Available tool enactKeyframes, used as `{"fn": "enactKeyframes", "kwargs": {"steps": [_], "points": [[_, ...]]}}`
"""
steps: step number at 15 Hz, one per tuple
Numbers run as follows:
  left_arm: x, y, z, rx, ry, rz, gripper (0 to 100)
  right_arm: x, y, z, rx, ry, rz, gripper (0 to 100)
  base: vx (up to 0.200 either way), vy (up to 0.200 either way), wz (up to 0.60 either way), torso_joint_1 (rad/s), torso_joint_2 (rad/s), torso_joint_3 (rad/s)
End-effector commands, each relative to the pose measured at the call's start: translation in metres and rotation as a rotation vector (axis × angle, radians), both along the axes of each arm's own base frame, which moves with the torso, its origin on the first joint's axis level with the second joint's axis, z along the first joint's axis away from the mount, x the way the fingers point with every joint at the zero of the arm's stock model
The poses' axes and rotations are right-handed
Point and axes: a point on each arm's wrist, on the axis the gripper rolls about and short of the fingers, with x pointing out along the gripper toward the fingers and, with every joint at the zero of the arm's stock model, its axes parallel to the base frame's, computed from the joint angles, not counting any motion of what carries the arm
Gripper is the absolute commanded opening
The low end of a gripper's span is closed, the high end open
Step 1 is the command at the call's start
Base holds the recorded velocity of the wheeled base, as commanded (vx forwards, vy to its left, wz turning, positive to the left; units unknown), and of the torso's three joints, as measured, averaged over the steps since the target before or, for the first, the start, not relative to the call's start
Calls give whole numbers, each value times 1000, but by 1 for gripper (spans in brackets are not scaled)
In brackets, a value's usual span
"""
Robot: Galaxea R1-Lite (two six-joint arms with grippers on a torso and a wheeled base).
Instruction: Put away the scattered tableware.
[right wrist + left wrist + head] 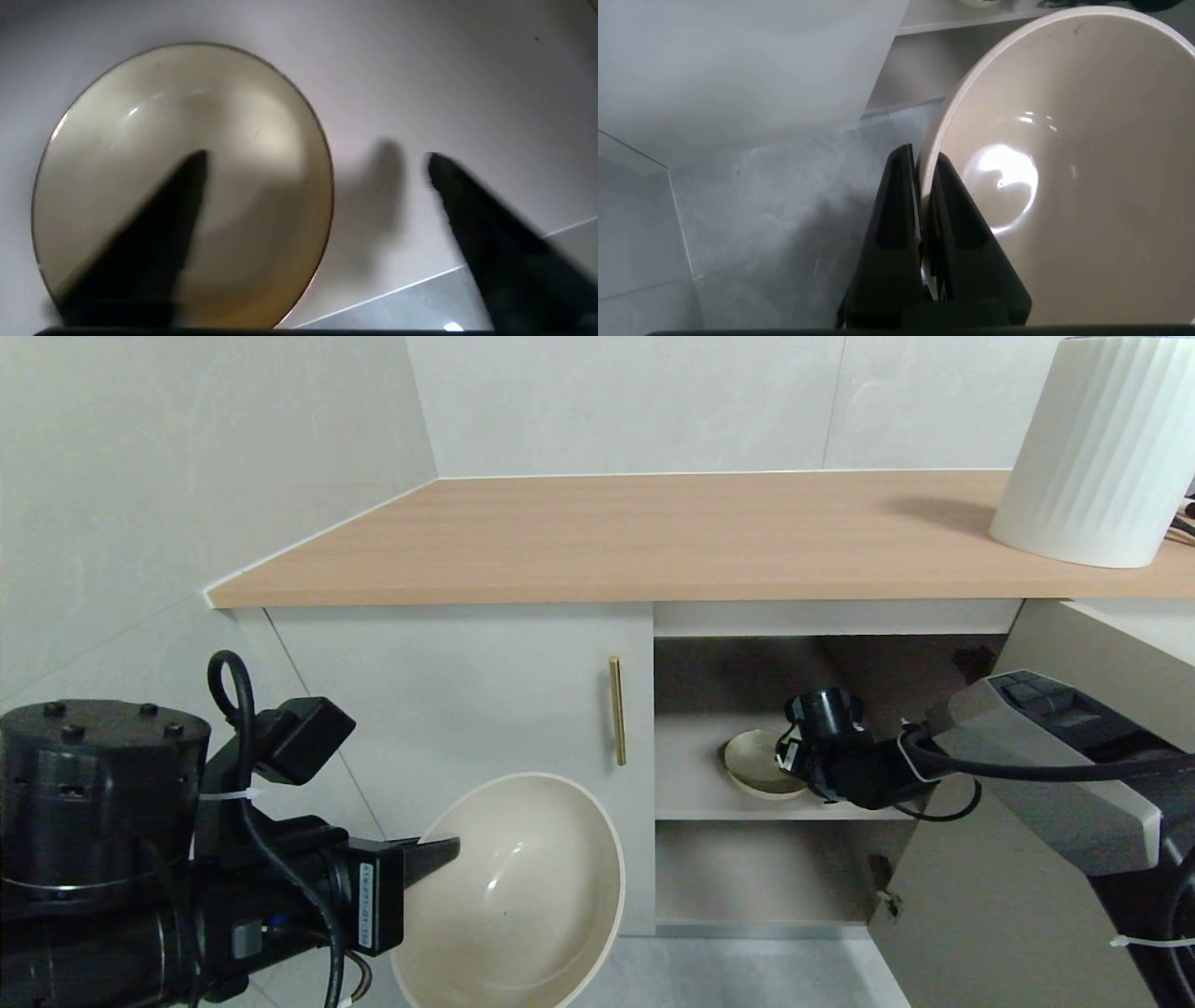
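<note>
The large cream bowl (523,887), lower centre, looks rigid, glossy, probably slippery and breakable. The left claw (446,847) is clamped on its thin rim, a sensible hold. The right claw (316,161), spread wide, hangs over a small dish (756,761) on the cabinet shelf (691,784), beneath the wooden surface (653,537).

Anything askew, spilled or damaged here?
Nothing spilled or broken. The large bowl hangs tipped on edge, pinched at its rim by the left claw; the small dish lies near the front edge of the shelf, the open right claw over it.
</note>
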Motion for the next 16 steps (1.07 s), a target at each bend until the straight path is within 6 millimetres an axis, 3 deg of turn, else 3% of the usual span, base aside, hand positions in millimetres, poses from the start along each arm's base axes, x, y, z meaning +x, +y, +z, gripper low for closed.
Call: {"fn": "enactKeyframes", "kwargs": {"steps": [1,3,5,8,10,11,13,16], "points": [[3,-2,-1,4,6,-2,0,-5,-1,19,19,-29,-12,100,0,0,0,0,0,0],[13,-8,-5,19,26,0,0,-31,0,50,30,-30,20,100,0,0,0,0,0,0],[27,-17,-15,51,69,3,0,-71,11,87,42,-31,155,100,0,0,0,0,0,0],[42,-31,-40,120,140,11,0,-135,21,133,39,2,375,100,0,0,0,0,0,0],[53,-41,-58,171,146,31,0,-163,25,153,59,35,472,100,0,0,0,0,0,0],[61,-53,-74,221,134,59,0,-189,26,172,52,73,568,100,0,0,0,0,0,0],[70,-74,-96,259,88,84,0,-224,33,185,45,137,700,100,0,0,0,0,0,0],[67,-85,-99,253,53,70,0,-243,53,170,-9,206,803,100,0,0,0,0,0,0]]}}
